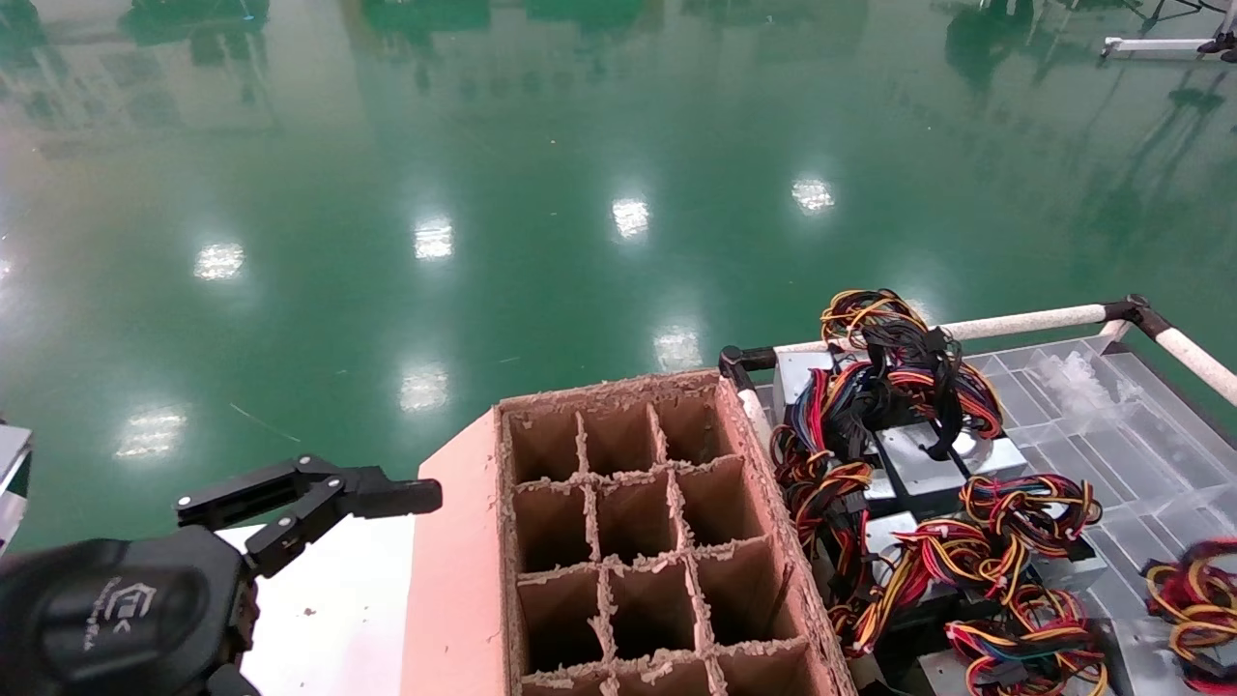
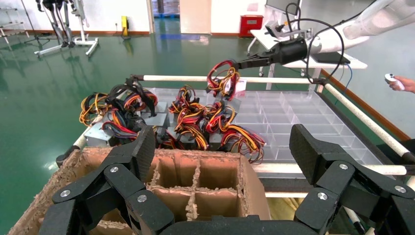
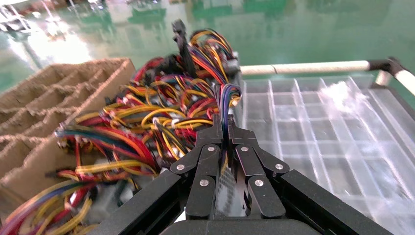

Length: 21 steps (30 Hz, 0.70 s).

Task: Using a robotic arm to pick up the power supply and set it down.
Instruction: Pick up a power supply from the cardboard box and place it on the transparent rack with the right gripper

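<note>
**Right gripper holds a power supply by its wires over the tray**

Nearest to the robot, the left gripper [image 1: 319, 493] is parked low on the left side. Its fingers are spread wide and hold nothing. The black wrist housing [image 1: 116, 609] carries a white logo, but the letters cannot be read.

Beside it stands the cardboard divider box [image 1: 454, 580], with empty cells. Just beyond is the clear plastic tray [image 1: 1140, 425], where several other grey units [image 1: 928, 459] lie under tangled red, yellow and black cables.

Farther away, the right gripper [image 3: 227, 129] is closed tight on a thin loop of wires [image 3: 227, 98]. In the left wrist view the power supply [image 2: 238, 88] seems to hang from this loop above the far part of the tray, near the white rail [image 2: 186, 78]. A pale label shows on it, too small to read.

The metal box is probably heavy and stiff, while the wires are soft and can slip, so it may swing. A hold on the box sides would likely be safer.
</note>
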{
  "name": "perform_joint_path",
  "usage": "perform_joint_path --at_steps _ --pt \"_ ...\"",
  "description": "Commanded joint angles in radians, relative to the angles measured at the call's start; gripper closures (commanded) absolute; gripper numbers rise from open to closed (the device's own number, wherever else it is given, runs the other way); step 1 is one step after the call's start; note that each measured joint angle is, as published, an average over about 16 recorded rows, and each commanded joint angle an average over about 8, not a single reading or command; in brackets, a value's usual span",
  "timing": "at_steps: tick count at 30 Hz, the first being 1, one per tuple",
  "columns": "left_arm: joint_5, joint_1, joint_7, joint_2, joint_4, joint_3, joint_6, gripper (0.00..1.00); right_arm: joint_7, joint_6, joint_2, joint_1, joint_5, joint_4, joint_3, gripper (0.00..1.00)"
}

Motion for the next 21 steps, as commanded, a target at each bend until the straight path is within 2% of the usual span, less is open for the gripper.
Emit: perform_joint_path --at_steps 1,10,15,21 --pt "0.0 0.0 0.0 0.0 0.0 0.0 0.0 0.0 -0.007 -0.001 0.007 -0.041 0.022 0.0 0.008 1.0" --pt "0.0 0.0 0.0 0.0 0.0 0.0 0.0 0.0 -0.013 0.007 0.028 -0.139 0.084 0.009 0.04 1.0" --pt "0.0 0.0 0.0 0.0 0.0 0.0 0.0 0.0 -0.009 0.022 0.045 -0.133 0.074 0.024 0.042 1.0" --pt "0.0 0.0 0.0 0.0 0.0 0.0 0.0 0.0 -0.002 0.049 0.063 -0.08 0.021 0.057 0.028 1.0"
